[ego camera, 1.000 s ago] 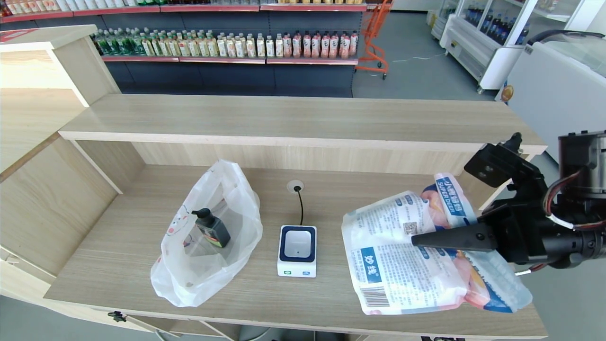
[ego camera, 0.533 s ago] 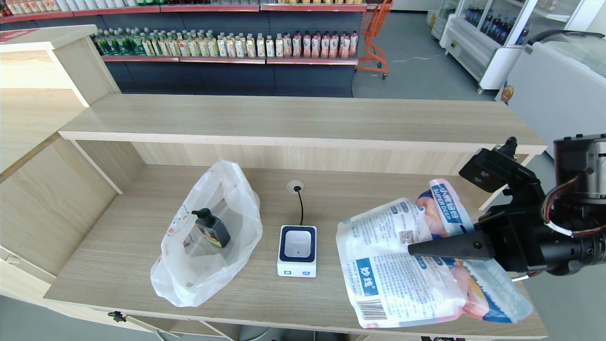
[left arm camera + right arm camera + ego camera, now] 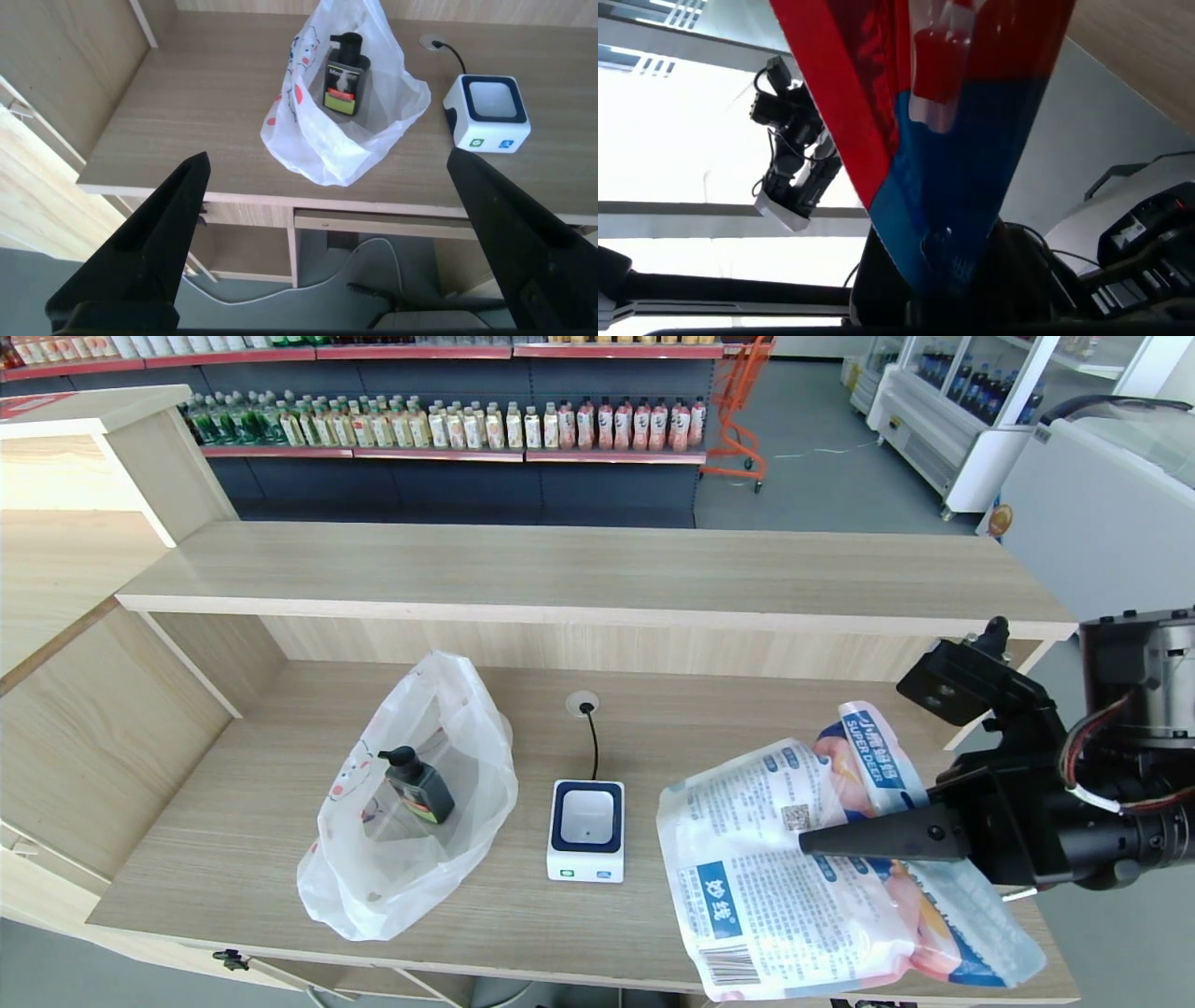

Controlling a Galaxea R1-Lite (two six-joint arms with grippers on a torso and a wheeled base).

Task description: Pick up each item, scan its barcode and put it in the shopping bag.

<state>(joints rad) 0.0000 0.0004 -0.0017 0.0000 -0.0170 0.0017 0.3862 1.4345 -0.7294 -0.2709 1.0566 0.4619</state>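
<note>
My right gripper (image 3: 822, 845) is shut on a large white and blue snack packet (image 3: 784, 887), held over the right end of the counter, just right of the scanner (image 3: 586, 829). The packet's printed back faces up, with its barcode (image 3: 731, 966) at the near corner. In the right wrist view the packet's red and blue side (image 3: 952, 140) sits between the fingers. The white shopping bag (image 3: 411, 803) lies open left of the scanner with a black pump bottle (image 3: 420, 789) inside. My left gripper (image 3: 327, 173) stands open in front of the counter, facing the shopping bag (image 3: 308, 140), bottle (image 3: 344, 79) and scanner (image 3: 488, 110).
A raised wooden ledge (image 3: 597, 569) runs along the back of the counter and a wooden side wall (image 3: 93, 728) closes the left end. The scanner's black cable (image 3: 592, 747) runs back to a hole in the counter. Shelves of bottles stand beyond.
My right gripper has carried the packet a little left and toward the counter's front edge, closer to the scanner. The shopping bag, bottle and scanner have not moved.
</note>
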